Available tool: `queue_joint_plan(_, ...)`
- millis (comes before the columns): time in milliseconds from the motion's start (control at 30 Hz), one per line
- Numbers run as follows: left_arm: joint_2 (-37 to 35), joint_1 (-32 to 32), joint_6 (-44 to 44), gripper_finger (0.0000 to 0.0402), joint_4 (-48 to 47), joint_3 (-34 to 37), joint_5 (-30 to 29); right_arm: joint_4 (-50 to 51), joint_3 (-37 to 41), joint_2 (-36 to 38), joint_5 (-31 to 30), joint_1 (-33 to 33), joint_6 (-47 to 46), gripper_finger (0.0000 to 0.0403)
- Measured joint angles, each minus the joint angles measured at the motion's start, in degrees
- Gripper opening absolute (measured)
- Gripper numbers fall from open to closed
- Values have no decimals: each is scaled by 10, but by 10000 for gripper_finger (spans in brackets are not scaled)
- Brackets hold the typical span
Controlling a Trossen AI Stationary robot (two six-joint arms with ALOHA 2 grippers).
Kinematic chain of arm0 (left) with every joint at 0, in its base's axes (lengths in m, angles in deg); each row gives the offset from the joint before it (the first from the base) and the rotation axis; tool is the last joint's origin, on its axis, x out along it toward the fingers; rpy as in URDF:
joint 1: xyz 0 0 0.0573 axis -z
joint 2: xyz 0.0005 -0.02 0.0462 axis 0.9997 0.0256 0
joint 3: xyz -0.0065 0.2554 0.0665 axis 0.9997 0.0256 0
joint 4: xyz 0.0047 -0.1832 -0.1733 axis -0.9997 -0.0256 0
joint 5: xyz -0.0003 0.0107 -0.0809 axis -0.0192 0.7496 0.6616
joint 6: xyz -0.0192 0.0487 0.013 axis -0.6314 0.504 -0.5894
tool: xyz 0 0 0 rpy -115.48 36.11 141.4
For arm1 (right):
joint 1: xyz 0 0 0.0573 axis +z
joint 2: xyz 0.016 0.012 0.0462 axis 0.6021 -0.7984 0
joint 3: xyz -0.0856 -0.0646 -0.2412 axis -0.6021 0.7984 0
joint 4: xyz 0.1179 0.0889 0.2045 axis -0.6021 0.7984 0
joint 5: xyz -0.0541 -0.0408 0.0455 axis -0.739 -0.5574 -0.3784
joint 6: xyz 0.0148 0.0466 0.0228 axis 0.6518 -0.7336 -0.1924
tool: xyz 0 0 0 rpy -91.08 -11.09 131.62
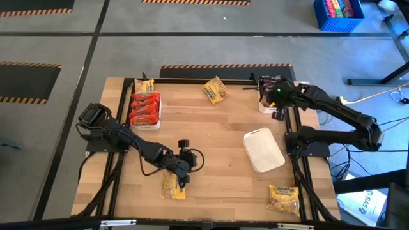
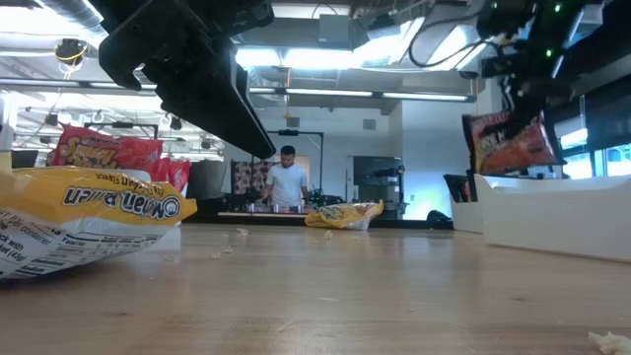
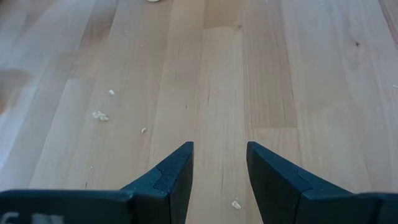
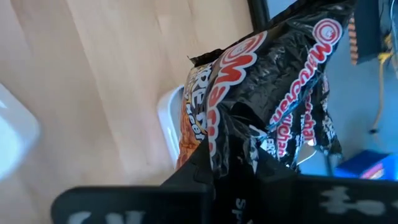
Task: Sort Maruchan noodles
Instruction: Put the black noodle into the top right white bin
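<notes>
My right gripper is over the small white tray at the table's far right and is shut on a black Maruchan packet. Another dark packet lies in that tray. My left gripper is open above bare wood, next to a yellow packet lying flat near the near edge. Red packets fill a white tray at far left. More yellow packets lie flat at the far middle, far left and near right. My right gripper pinches the black packet between its two fingers at one crumpled edge, coming from above. The packet hangs below the fingers, tilted, over the small tray. Whether its lower edge touches the tray, I cannot tell.
An empty white tray lies at right of centre, between the two arms. Noodle crumbs dot the wood. Bare wood stretches across the table's middle. A black frame rail runs along the far edge. A person stands far behind the table.
</notes>
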Motion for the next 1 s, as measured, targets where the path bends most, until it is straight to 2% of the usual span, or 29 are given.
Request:
queue_joint_plan(233,0,-2,2,144,0,0,-1,-44,58,0,10,-64,88,18)
queue_joint_plan(400,0,-8,2,144,-1,0,-3,-97,102,0,30,-84,125,19)
queue_joint_plan(733,0,-8,2,143,-1,0,-3,-150,122,0,7,-84,153,19)
queue_joint_plan(1000,0,-8,2,143,-1,0,-3,-148,122,-18,-19,-84,119,19)
